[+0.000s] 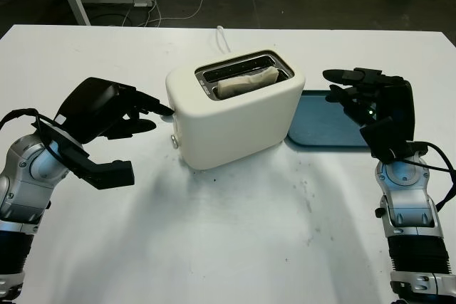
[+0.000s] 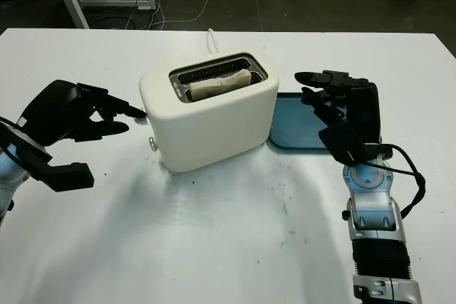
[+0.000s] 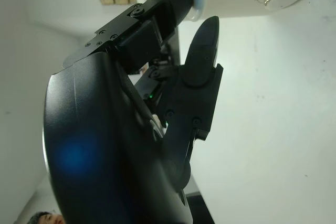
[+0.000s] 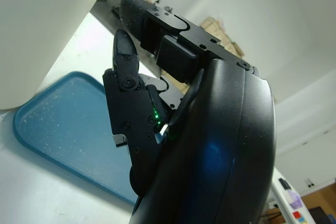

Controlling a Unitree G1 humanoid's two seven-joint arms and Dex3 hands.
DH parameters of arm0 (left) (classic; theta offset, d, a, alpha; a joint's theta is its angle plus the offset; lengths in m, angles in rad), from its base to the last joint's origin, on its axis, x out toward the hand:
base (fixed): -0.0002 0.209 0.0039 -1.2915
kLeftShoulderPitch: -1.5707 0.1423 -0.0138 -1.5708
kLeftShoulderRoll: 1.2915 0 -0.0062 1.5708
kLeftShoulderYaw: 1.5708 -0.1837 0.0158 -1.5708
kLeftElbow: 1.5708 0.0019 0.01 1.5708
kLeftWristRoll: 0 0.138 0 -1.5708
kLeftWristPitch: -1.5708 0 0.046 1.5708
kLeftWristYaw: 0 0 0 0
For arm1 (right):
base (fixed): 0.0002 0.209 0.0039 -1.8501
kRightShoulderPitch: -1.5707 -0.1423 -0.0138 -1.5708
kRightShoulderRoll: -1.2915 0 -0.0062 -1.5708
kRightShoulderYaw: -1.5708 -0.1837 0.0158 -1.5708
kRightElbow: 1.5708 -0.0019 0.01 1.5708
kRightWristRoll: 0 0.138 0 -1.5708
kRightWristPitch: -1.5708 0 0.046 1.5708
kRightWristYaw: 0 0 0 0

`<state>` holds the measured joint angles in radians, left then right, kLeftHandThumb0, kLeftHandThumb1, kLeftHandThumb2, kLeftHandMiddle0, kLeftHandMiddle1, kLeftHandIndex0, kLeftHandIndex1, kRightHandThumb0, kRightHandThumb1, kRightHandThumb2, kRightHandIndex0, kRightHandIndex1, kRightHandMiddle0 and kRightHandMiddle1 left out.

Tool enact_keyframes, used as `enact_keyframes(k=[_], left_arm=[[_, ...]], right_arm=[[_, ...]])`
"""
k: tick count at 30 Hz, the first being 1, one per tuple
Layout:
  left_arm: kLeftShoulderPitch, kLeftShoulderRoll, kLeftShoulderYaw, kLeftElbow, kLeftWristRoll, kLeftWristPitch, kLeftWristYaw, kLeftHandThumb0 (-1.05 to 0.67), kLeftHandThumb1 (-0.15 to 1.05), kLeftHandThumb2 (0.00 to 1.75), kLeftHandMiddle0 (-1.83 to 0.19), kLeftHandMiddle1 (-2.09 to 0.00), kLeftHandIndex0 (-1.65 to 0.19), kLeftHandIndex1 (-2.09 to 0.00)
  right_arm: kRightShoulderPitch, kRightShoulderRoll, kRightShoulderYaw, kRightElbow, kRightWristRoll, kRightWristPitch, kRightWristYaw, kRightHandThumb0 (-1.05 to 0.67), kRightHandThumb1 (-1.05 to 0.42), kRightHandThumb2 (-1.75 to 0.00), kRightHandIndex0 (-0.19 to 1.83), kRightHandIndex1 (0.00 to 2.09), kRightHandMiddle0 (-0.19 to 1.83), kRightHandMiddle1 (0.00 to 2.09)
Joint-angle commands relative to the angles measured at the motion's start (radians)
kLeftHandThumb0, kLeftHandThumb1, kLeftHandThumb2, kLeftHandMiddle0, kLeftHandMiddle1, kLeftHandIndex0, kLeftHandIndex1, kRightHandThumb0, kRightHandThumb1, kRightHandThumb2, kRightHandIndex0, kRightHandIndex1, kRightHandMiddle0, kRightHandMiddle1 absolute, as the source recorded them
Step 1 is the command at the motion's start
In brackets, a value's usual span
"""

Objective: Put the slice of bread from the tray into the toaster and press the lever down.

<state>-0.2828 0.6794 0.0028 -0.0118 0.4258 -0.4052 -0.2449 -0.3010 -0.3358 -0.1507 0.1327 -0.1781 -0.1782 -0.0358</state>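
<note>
The slice of bread (image 1: 247, 81) already sits in the near slot of the toaster (image 1: 235, 108) on the bench (image 1: 235, 240), leaving the blue tray (image 1: 331, 122) bare. The left hand (image 1: 132, 115), open, has a fingertip at the toaster's left end, where the lever (image 1: 167, 110) must go down next. The right hand (image 1: 360, 94) hovers open over the tray.

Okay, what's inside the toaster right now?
A slice of bread sits in the front slot of the toaster, its top edge showing above the rim. Its lower part is hidden inside. The rear slot looks dark.
</note>
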Motion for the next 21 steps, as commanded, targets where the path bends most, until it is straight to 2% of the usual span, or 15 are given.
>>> enact_keyframes(k=[1,9,13,18,21], left_arm=[[0.005,-0.001,-0.019,0.018,0.008,0.002,-0.011,-0.23,0.92,0.05,-0.86,-1.11,-1.11,-0.02],[0.008,-0.004,-0.039,0.037,0.013,-0.001,-0.007,-0.2,0.91,0.03,-0.87,-1.09,-1.12,-0.02],[0.029,-0.028,-0.069,0.012,0.026,-0.004,0.001,-0.22,0.92,0.02,-0.9,-1.05,-1.12,-0.02],[0.061,-0.095,-0.146,0.018,0.089,-0.015,0.052,-0.22,0.91,0.01,-0.85,-1.26,-1.13,-0.02],[0.065,-0.166,-0.203,0.113,0.159,-0.013,0.148,-0.24,0.91,0.0,-0.86,-1.32,-1.15,-0.02]], right_arm=[[0.006,-0.01,-0.009,-0.008,0.008,-0.007,0.001,-0.25,-0.92,-0.19,1.01,0.77,1.18,0.01],[0.008,-0.012,-0.009,-0.01,0.009,-0.019,0.002,-0.26,-0.92,-0.19,1.01,0.74,1.18,0.01],[0.01,-0.015,-0.009,-0.014,0.004,-0.026,-0.001,-0.27,-0.92,-0.19,1.01,0.73,1.19,0.01],[0.014,-0.016,-0.007,-0.03,0.003,-0.016,-0.003,-0.28,-0.92,-0.19,1.01,0.75,1.2,0.01],[0.021,-0.015,-0.011,-0.041,0.006,-0.01,-0.004,-0.27,-0.92,-0.19,1.0,0.77,1.2,0.01]])
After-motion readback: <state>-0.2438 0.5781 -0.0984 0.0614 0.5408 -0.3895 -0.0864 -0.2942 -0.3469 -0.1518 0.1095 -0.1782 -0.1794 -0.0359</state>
